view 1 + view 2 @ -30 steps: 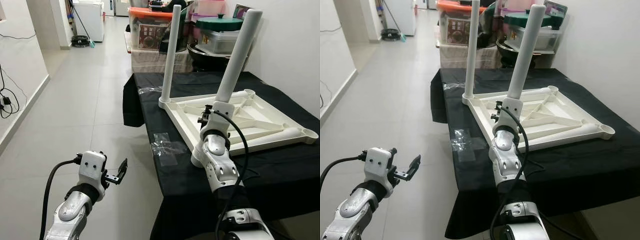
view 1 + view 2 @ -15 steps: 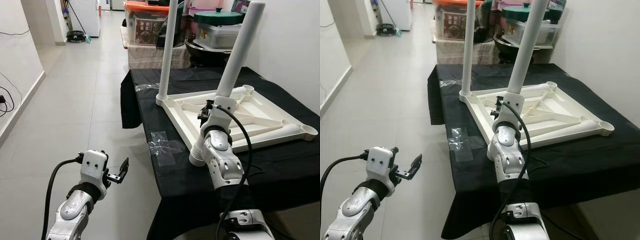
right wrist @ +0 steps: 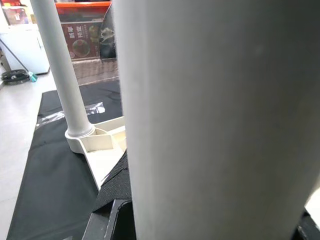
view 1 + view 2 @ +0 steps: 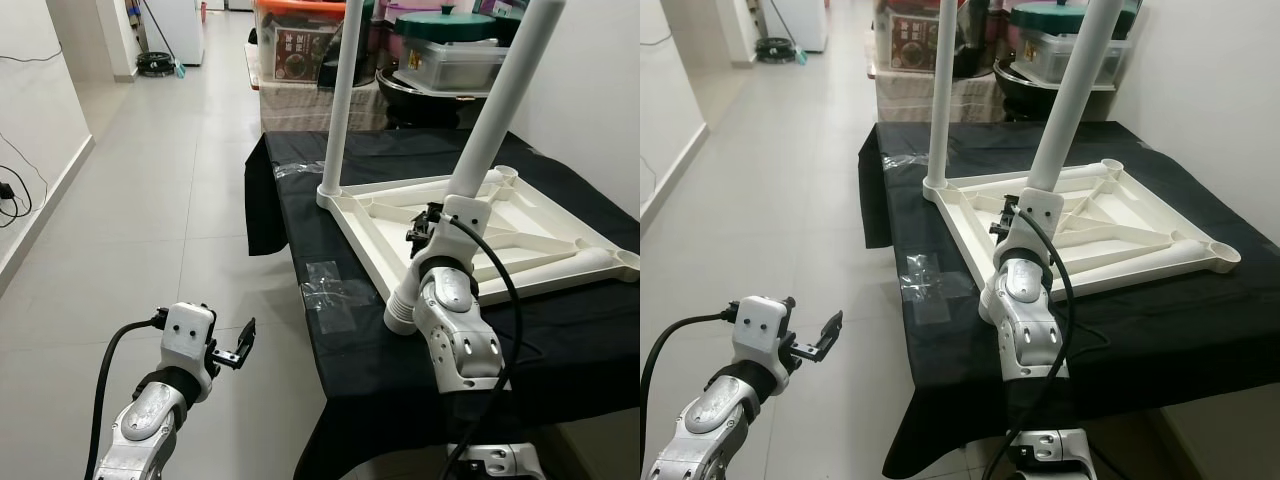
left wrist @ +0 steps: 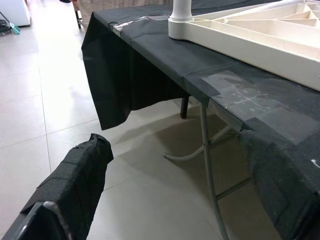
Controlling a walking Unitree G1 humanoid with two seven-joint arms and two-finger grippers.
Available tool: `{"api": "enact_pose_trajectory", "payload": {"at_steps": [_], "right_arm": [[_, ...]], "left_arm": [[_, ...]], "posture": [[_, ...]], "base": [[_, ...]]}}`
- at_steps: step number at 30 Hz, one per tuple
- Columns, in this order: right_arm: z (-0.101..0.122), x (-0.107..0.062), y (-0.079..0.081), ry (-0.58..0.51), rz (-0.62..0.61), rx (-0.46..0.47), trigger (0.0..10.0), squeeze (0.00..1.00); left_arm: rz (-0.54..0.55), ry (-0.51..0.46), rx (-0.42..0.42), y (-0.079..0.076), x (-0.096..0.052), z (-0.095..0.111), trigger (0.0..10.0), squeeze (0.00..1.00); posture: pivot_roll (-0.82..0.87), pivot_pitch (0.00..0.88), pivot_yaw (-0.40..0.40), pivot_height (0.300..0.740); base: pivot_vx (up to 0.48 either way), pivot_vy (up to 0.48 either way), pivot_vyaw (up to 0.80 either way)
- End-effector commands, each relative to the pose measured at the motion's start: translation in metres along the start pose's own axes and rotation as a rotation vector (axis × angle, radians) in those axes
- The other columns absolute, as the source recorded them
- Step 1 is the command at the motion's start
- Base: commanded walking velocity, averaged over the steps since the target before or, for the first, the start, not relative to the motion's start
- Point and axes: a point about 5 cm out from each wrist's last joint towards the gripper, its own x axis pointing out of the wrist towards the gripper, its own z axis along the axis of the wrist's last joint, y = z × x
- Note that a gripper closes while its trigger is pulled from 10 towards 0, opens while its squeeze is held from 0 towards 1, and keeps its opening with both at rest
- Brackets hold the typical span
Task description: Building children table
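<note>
Left gripper hangs spread wide over the tiled floor, beside the desk. Right gripper is clamped round a tilted white leg at the near corner of the upturned tabletop, which lies on the black-clothed desk. A second leg stands upright at the corner behind it. Storage boxes stand beyond.

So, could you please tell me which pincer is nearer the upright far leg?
Right. The right pincer is over the tabletop, near the far leg; the left pincer hangs above the floor.
</note>
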Motion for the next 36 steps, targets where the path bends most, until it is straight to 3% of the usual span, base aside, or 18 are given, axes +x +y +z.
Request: {"api": "enact_pose_trajectory", "payload": {"at_steps": [1,8,10,12,18,31,33,34,35,36], "right_arm": [[-0.028,-0.003,-0.013,0.091,-0.045,-0.061,10.0,0.0],[-0.016,-0.001,-0.015,-0.082,-0.029,-0.106,10.0,0.0],[-0.016,-0.001,-0.015,-0.082,-0.029,-0.106,10.0,0.0],[-0.004,0.008,-0.017,-0.186,-0.037,-0.116,10.0,0.0],[0.006,0.02,-0.012,-0.277,-0.036,-0.142,10.0,0.0],[0.006,0.027,-0.006,-0.281,-0.03,-0.022,10.0,0.0],[0.008,0.028,-0.004,-0.266,0.002,-0.001,10.0,0.0],[0.012,0.03,0.003,-0.223,0.102,0.04,10.0,0.0],[0.012,0.03,0.003,-0.223,0.102,0.04,10.0,0.0],[0.011,0.032,0.01,-0.167,0.208,0.045,10.0,0.0]], "left_arm": [[0.0,-0.007,0.004,-0.001,0.001,0.0,10.0,0.0],[0.012,-0.015,0.007,0.002,0.001,0.002,10.0,0.0],[0.012,-0.015,0.007,0.002,0.001,0.002,10.0,0.0],[0.016,-0.017,0.009,0.003,0.001,0.002,10.0,0.0],[0.026,-0.02,0.017,0.006,0.002,0.003,10.0,0.0],[0.026,-0.017,0.025,0.007,0.001,0.003,10.0,0.0],[0.027,-0.017,0.026,0.008,0.001,0.004,10.0,0.0],[0.028,-0.017,0.027,0.009,0.0,0.004,10.0,0.0],[0.028,-0.017,0.027,0.009,0.0,0.004,10.0,0.0],[0.026,-0.015,0.025,0.009,0.0,0.004,10.0,0.0]], "posture": [[0.05,0.0,-0.08,0.74],[0.05,0.0,-0.083,0.74],[0.05,0.0,-0.083,0.74],[0.06,0.0,-0.082,0.74],[0.07,0.0,-0.086,0.74],[0.08,0.0,-0.087,0.74],[0.08,0.0,-0.084,0.74],[0.08,0.0,-0.083,0.74],[0.08,0.0,-0.083,0.74],[0.08,0.0,-0.08,0.74]], "base": [[0.0,0.0,0.0],[0.0,0.0,0.0],[0.0,0.0,0.0],[0.0,0.0,0.0],[0.0,0.0,0.0],[0.0,0.0,0.0],[0.0,0.0,0.0],[0.0,0.0,0.0],[0.0,0.0,0.0],[0.0,0.0,0.0]]}}
